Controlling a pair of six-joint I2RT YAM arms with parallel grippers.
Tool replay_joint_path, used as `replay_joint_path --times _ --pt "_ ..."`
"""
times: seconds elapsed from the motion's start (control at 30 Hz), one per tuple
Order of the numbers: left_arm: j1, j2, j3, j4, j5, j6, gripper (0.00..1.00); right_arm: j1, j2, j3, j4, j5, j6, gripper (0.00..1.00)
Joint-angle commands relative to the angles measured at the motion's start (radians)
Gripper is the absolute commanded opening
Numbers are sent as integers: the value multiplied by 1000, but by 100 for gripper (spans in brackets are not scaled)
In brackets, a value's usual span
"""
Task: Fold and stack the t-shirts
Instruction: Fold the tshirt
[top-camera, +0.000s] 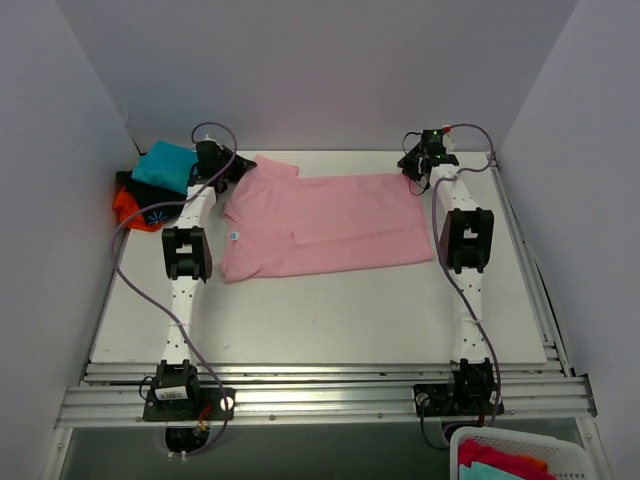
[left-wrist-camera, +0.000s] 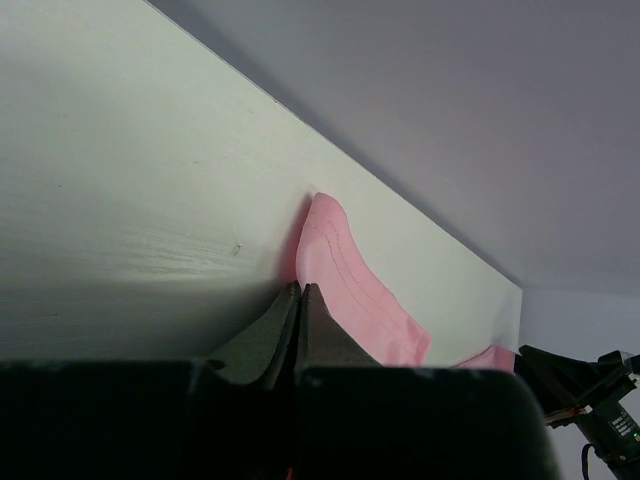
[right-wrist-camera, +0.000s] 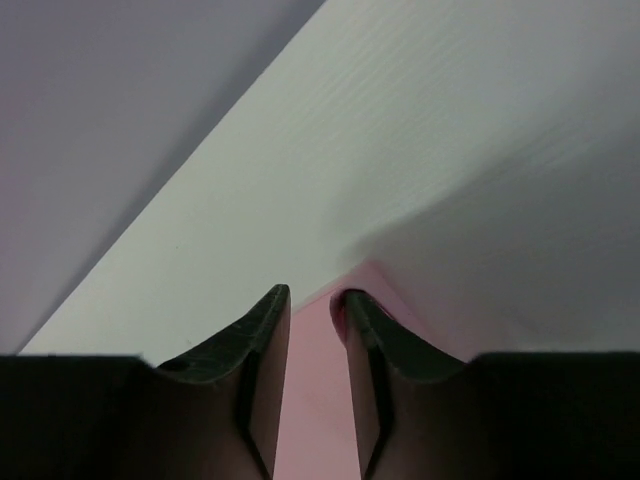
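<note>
**A:** Pink t-shirt (top-camera: 320, 225): lying spread flat across the far half of the table (top-camera: 320, 320), sleeve end to the left, hem to the right.

**B:** And over at the left gripper (left-wrist-camera: 298, 292)?

**A:** Clamped tight, fingers (left-wrist-camera: 262, 340) pressed together with no gap showing. Down low at the far-left sleeve, with pink cloth bunched up right at the tips. Looks pinched on that edge.

**B:** Now across to the right gripper (right-wrist-camera: 312, 293).

**A:** Parted, but only narrowly. Sits low at the shirt's far-right corner, with pink showing through the gap and curling against one fingertip. Not squeezed onto it. Can't tell about any contact beyond that tip.

**B:** Anything else out there?

**A:** Heaped in the far-left corner, just beyond the left arm (top-camera: 187, 250): teal t-shirt (top-camera: 165, 165) on top, black t-shirt (top-camera: 152, 212) with a blue starburst and orange-red t-shirt (top-camera: 124, 205) beneath, all touching. Kept apart from the pink one by that arm. Down at near right, off the table: white basket (top-camera: 560, 455) holding pink, teal and orange cloth.
</note>
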Motion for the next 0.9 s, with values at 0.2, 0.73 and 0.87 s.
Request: replay_joint_path --times 0.2,0.73,0.87 --pt "12 -25 -38 -73 12 32 2 -4 -17 22 -87 47 -36 0" --pt "79 -162 -78 -126 15 84 2 -44 -70 5 -66 39 -50 0" --pt "78 -210 -101 -130 24 98 2 -52 -87 8 -45 18 -43 0"
